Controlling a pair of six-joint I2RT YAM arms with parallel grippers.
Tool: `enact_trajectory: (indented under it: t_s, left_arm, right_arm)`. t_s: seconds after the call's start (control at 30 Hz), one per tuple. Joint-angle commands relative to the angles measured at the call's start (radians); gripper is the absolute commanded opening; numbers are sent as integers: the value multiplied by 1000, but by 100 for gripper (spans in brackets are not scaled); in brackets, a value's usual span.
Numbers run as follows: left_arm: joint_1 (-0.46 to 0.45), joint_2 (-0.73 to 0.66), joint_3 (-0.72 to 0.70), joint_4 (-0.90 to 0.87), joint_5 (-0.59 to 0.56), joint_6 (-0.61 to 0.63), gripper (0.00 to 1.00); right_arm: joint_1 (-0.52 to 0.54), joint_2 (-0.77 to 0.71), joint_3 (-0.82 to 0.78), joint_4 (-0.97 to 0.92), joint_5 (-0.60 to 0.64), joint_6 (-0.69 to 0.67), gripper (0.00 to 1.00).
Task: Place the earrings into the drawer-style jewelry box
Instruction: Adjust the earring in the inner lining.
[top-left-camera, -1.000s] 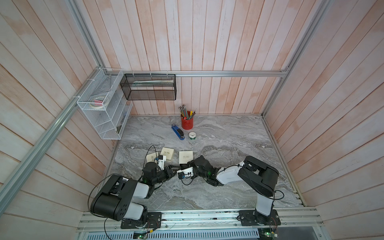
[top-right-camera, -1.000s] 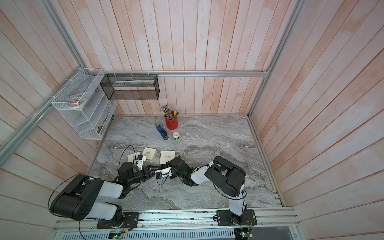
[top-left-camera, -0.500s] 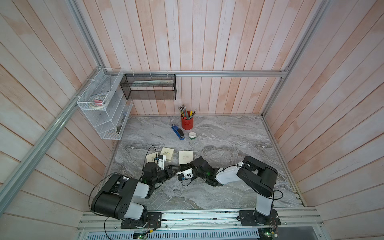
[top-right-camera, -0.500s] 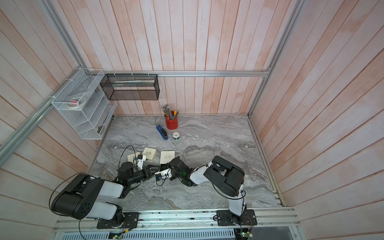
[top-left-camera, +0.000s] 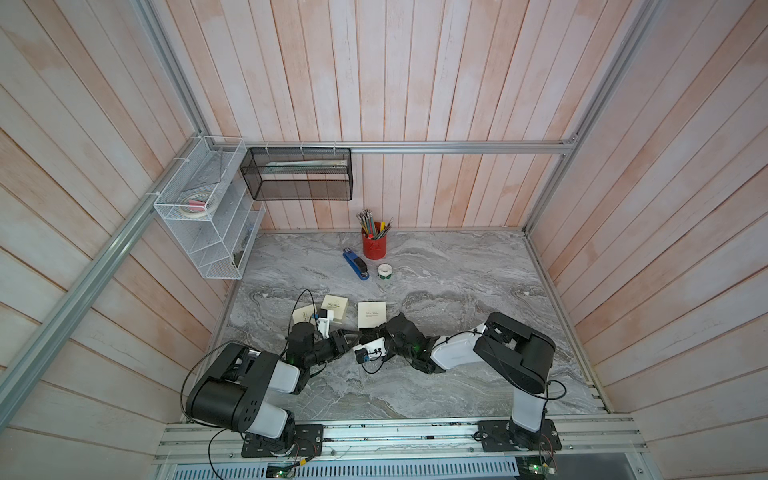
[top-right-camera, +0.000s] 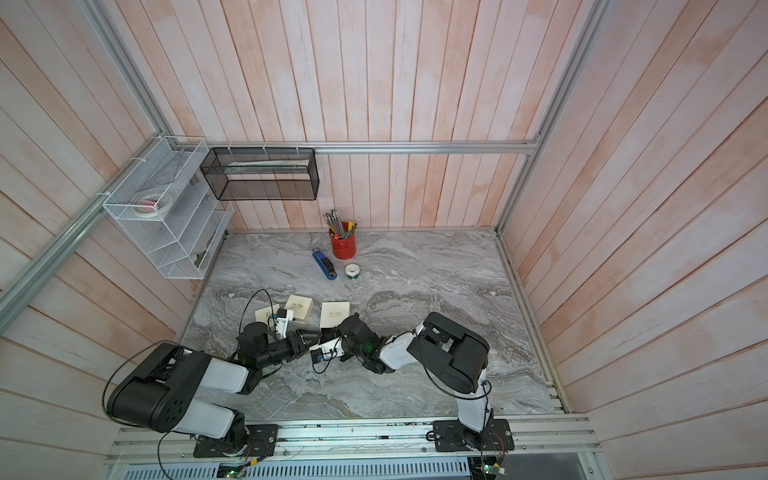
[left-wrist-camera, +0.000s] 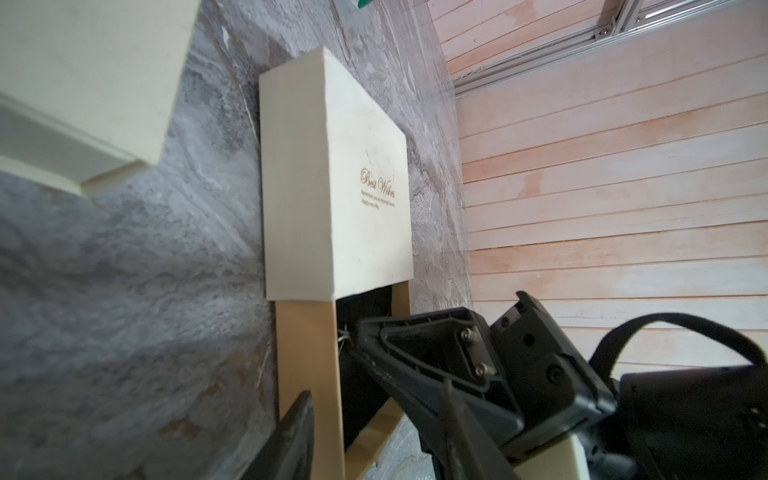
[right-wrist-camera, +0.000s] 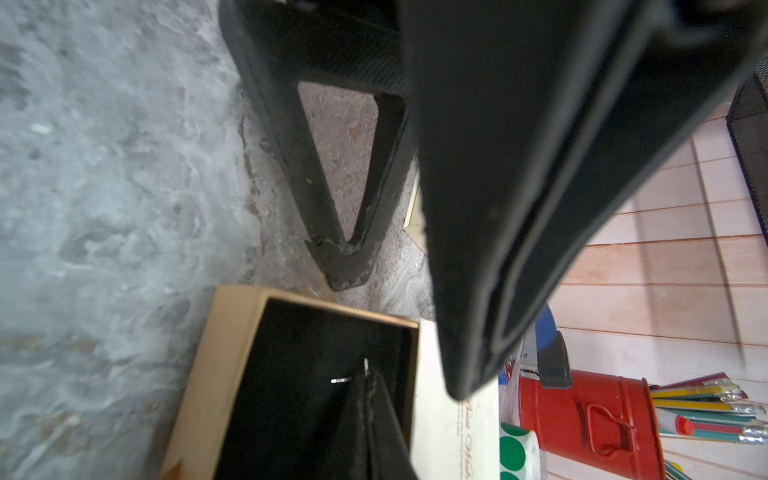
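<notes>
- The jewelry box (top-left-camera: 372, 314) lies on the marble-patterned table (top-left-camera: 457, 291). Its cream "Best Wishes" sleeve (left-wrist-camera: 365, 166) covers most of the tan drawer (left-wrist-camera: 307, 353), which stands partly pulled out with its black lining exposed.
- The right tool (left-wrist-camera: 361, 332) has its fingers pressed together, tip down inside the drawer. A small silver earring (right-wrist-camera: 341, 380) glints right at that tip over the lining, so I judge it pinched rather than lying loose.
- The left tool (top-left-camera: 349, 336) has its fingers spread to either side of the drawer's front end, and one finger (right-wrist-camera: 347, 266) ends just beside the tan corner. I cannot tell whether they press on the drawer.
- Risk: the exposed opening is short. Letting go too near the sleeve's mouth could leave the earring where the closing drawer jams it.
- Risk: so light a piece may cling to a pad when the fingers part. It could then ride out over the wall onto the table, where the grey veining would hide it.
- Risk: the two tools are nearly touching. A careless withdrawal could knock the left finger, shove the drawer or skid the whole box.
- Risk: if the left tool is not truly bracing the drawer, downward pressure from the right tip could tilt or slide it.
- A second cream box (top-left-camera: 336, 307) sits just beside the first, and a wide swing could strike it.
</notes>
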Motion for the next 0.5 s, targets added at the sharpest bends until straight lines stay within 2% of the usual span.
enact_trajectory:
  t_s: [0.0,0.27,0.47]
  left_arm:
    - [2,19,28,-22,7,24,45]
    - [2,56,58,-64,3,39,37]
    - [2,76,62,-76,0,47,36]
  right_arm:
    - [8,-3,-27,-30,-3,17,0]
    - [6,-19,-34,9,-19,68,0]
    - [-1,-42,-43,31,-16,88,0]
